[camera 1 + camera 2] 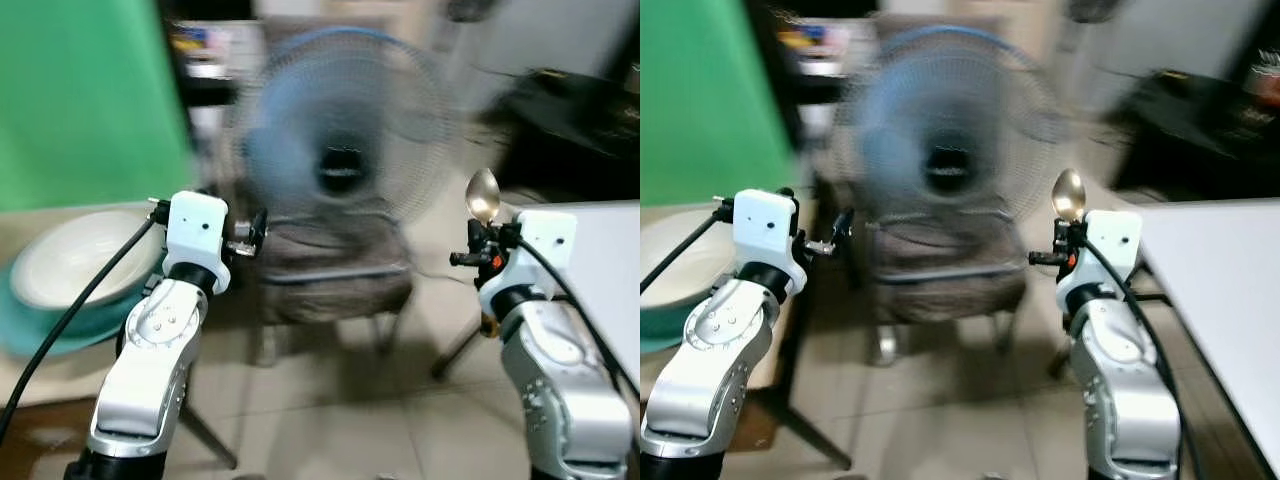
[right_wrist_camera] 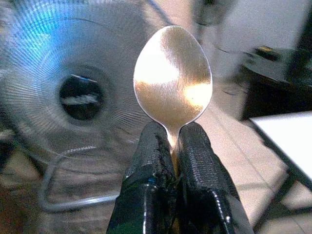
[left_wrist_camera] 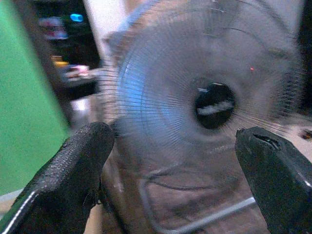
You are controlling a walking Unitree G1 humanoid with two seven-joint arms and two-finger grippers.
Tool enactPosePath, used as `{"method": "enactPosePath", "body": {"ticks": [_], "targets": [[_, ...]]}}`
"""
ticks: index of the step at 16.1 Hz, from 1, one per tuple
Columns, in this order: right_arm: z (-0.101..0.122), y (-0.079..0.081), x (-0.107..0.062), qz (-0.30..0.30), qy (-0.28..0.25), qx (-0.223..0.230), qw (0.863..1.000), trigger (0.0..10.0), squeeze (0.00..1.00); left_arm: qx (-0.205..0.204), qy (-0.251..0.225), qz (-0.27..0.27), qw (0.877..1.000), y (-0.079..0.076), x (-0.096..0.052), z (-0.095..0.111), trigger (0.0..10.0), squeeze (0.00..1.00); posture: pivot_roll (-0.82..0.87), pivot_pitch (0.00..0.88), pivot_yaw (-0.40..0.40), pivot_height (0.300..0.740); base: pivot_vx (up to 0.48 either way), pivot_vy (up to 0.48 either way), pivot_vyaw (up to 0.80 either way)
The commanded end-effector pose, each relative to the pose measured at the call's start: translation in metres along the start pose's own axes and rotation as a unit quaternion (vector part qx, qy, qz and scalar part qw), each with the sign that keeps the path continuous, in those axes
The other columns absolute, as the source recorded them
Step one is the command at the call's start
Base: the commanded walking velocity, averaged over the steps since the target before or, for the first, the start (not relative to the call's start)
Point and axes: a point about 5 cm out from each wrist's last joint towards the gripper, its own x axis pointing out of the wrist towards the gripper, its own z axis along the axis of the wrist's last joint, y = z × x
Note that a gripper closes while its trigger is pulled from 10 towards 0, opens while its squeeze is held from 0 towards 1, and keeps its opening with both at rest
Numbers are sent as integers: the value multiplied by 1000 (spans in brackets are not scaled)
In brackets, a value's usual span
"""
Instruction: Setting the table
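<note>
My right gripper [image 1: 480, 236] is shut on a metal spoon [image 1: 483, 196], bowl end pointing up; the wrist view shows the spoon [image 2: 172, 78] pinched by its neck between the two black fingers [image 2: 151, 165]. My left gripper [image 1: 250, 232] is raised at chest height and open, its fingers [image 3: 78, 170] spread wide with nothing between them. A white bowl [image 1: 80, 255] sits on a teal plate [image 1: 40, 335] on a surface at the far left. A white table [image 1: 1230, 290] stands at the right.
A large blue floor fan [image 1: 340, 130] rests on a padded chair [image 1: 330, 275] straight ahead. A green screen [image 1: 90, 100] hangs at the back left. Dark furniture [image 1: 570, 120] stands at the back right. The picture is blurred by motion.
</note>
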Motion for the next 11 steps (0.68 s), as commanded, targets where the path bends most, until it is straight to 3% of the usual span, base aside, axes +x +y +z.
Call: {"method": "enactPosePath", "body": {"ticks": [1, 4, 11], "targets": [[0, -2, -2, -13, 6, -3, 1000, 10000, 0, 1, -4, -6, 1000, -1, 3, 2, 10000, 0, 52, 0, 31, 740, 0, 0, -781], [3, -4, -1, -22, -1, -19, 1000, 10000, 0, 0, 1, -22, 1000, -7, 9, 1, 10000, 0, 29, 0, 41, 740, 0, 0, -788], [5, 1, -5, -1, -1, -22, 1000, 10000, 0, -26, 16, 25, 999, 0, 7, -9, 10000, 0, 28, 0, 21, 740, 0, 0, -788]]}}
